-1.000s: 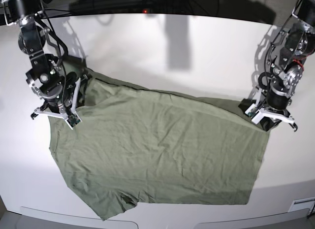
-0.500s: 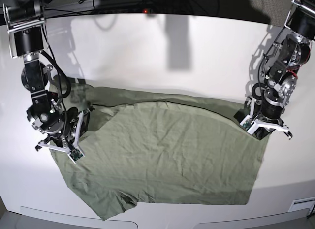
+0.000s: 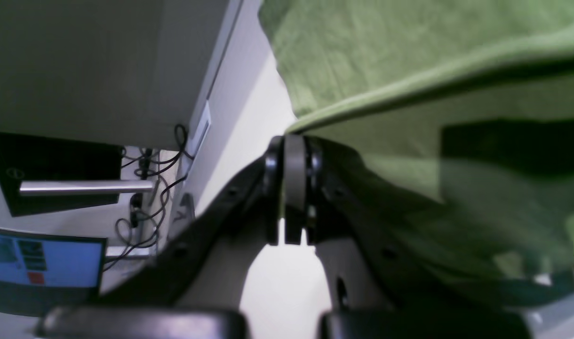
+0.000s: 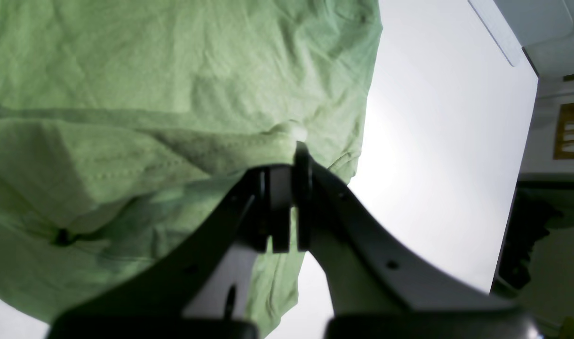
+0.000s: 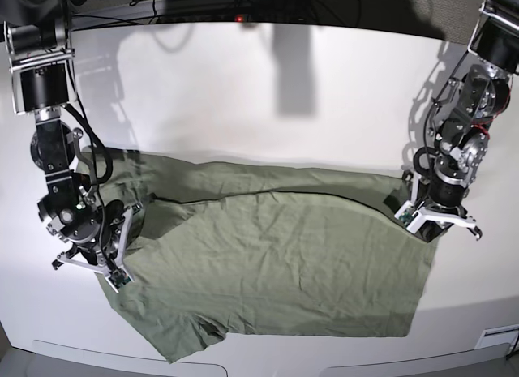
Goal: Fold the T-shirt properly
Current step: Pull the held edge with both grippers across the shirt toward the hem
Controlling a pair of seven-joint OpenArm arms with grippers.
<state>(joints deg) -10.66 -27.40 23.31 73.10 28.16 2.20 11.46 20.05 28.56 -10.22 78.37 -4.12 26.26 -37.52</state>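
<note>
Fabric comes first: nearest you, the wrinkled olive-green cotton T-shirt [image 5: 276, 263] lies spread on the white tabletop [image 5: 243, 93], its lower edge close to the table's front rim, with a small notch showing in that edge toward the base view's left. Further back, a layer of the shirt is doubled over toward the front, so you see a fold line running across from one arm to the other.

Your right gripper [image 5: 91, 267], on the base view's left, has its jaws pressed together on the shirt's edge there; the right wrist view shows a stitched hem [image 4: 183, 155] bunched and pinched between the black fingers. Your left gripper [image 5: 438, 223], on the base view's right, is likewise clamped tight on the far corner of the cloth, with a green edge [image 3: 409, 89] stretching away from its tips.

Beyond the shirt, bare tabletop runs to the far edge.
</note>
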